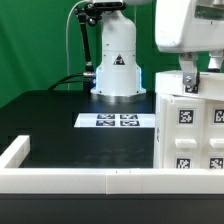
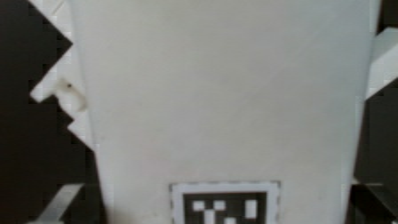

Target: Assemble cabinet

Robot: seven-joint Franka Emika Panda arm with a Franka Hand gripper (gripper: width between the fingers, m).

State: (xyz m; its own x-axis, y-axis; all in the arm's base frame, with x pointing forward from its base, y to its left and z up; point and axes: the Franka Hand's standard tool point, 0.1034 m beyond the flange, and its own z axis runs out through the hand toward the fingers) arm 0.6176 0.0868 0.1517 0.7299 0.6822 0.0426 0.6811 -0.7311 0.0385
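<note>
The cabinet (image 1: 190, 125) is a large white box with several square tags and stands at the exterior view's right, against the front rail. My gripper (image 1: 189, 82) comes down from above onto a separate white block on top of it. In the wrist view the white block's top fills most of the picture, with one tag (image 2: 228, 203) low on it. The block runs between my two fingers, which show only as dark tips at the picture's lower corners. My gripper (image 2: 222, 212) looks shut on the block. A rounded white part (image 2: 68, 95) sticks out from the cabinet's side.
The marker board (image 1: 118, 121) lies flat on the black table in front of the arm's white base (image 1: 117, 65). A long low white border rail (image 1: 80, 180) runs along the table's front and turns back at the exterior view's left.
</note>
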